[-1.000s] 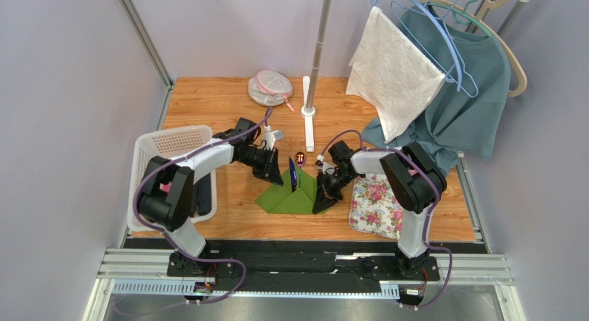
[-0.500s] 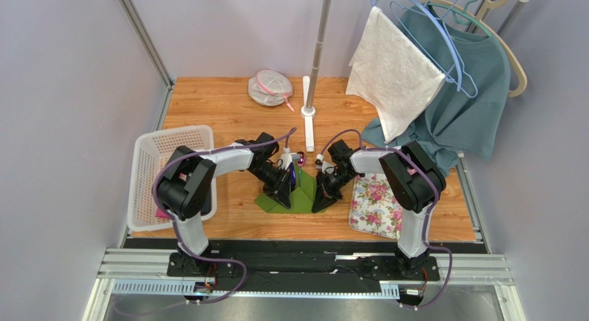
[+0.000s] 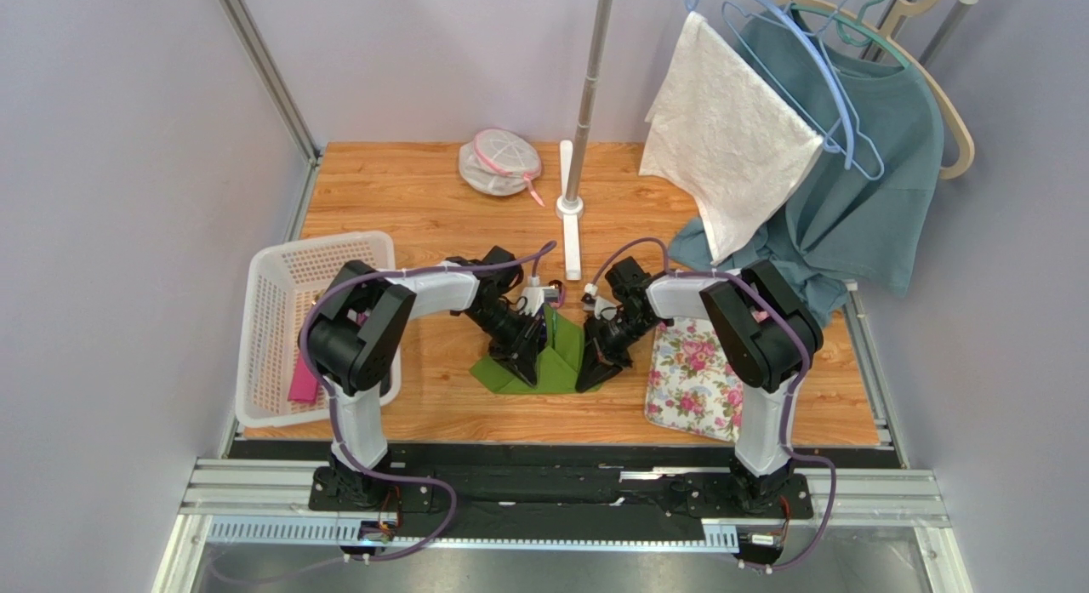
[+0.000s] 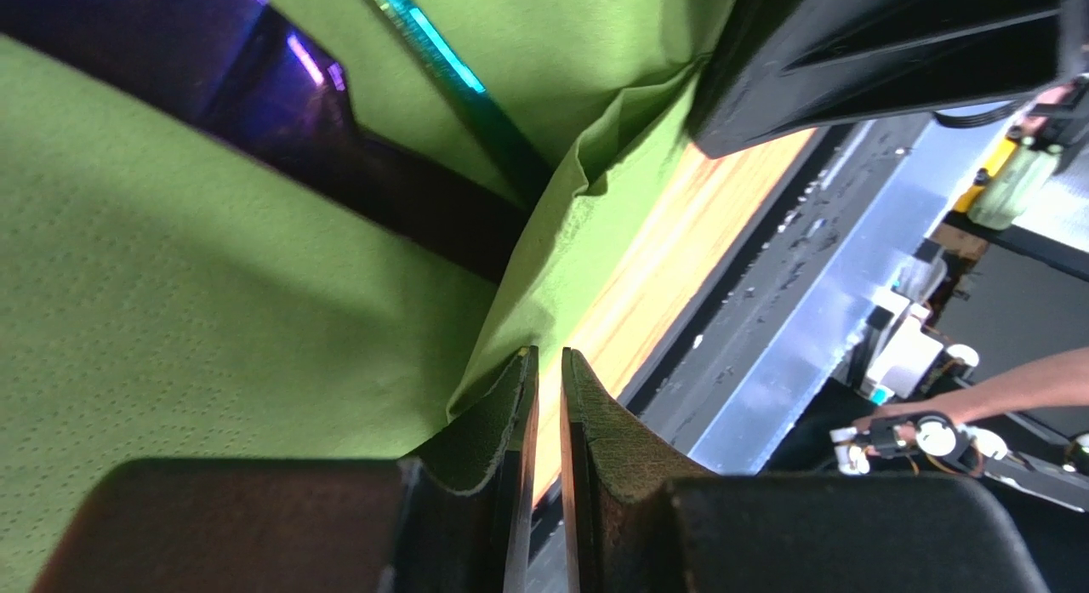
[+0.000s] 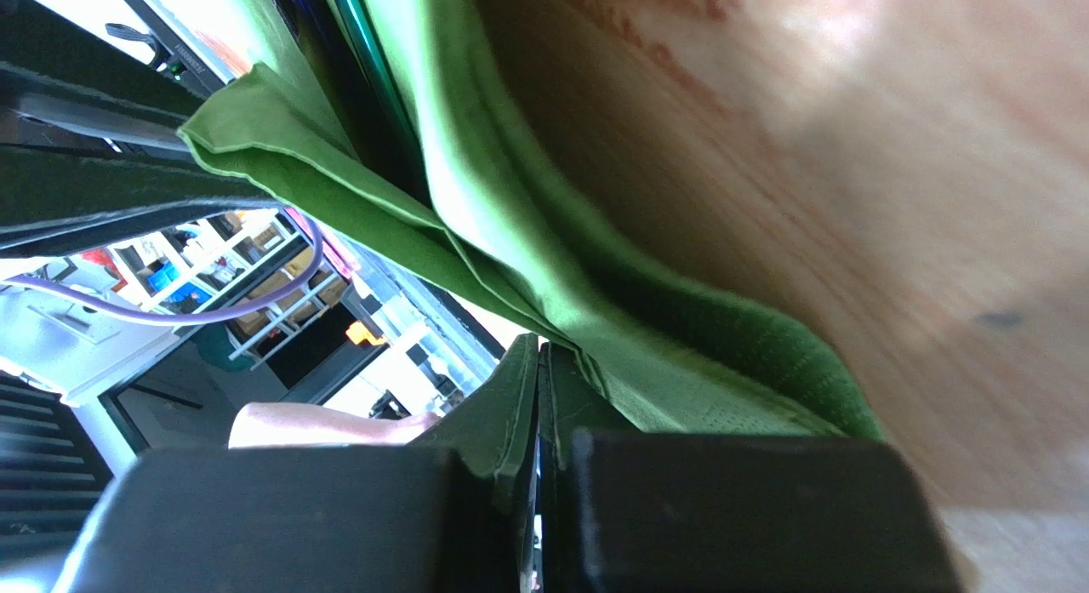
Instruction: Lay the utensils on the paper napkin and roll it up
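Observation:
The green paper napkin (image 3: 552, 363) lies folded into a flat pocket at the table's middle, around the utensils. In the left wrist view the napkin (image 4: 192, 300) wraps a dark blue-purple stick (image 4: 384, 172) and a teal-edged one (image 4: 441, 57). A small reddish head (image 3: 554, 288) pokes out at the far end. My left gripper (image 3: 527, 351) (image 4: 547, 363) presses the napkin's left flap; its jaws are a thin slit apart with wood showing between, and the napkin's edge lies against one finger's outer side. My right gripper (image 3: 592, 361) (image 5: 538, 351) is shut on the napkin's right edge (image 5: 665, 351).
A white basket (image 3: 288, 287) sits at the left and a floral mat (image 3: 697, 370) just right of the right gripper. A pole stand (image 3: 570, 229) and a mesh bag (image 3: 499, 162) are behind. A white cloth (image 3: 722, 127) and teal garment (image 3: 850, 198) hang at the back right.
My left gripper came down and a little toward the front, at the left side of the already folded napkin. The right gripper stayed in place.

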Controlling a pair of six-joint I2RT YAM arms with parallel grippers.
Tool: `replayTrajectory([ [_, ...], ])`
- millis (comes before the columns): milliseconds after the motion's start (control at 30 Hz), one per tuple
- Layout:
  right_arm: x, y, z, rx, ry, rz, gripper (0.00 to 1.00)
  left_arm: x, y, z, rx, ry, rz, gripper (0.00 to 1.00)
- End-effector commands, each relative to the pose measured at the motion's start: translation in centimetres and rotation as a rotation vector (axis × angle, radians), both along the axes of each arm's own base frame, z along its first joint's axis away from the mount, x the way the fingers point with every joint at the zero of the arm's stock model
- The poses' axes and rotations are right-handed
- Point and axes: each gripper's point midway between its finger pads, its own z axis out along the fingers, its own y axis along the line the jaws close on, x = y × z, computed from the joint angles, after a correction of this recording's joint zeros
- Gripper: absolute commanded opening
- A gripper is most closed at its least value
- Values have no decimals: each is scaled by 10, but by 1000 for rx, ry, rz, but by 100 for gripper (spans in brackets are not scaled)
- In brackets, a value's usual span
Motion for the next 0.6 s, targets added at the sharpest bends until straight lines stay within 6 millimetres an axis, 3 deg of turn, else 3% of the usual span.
replayTrajectory([
  [0,7,-3,-13,-59,-24,-3,1,-1,8,-4,36,-25,-32,20],
  [567,6,-9,-21,-94,-27,6,0,-3,42,-12,103,3,-23,20],
])
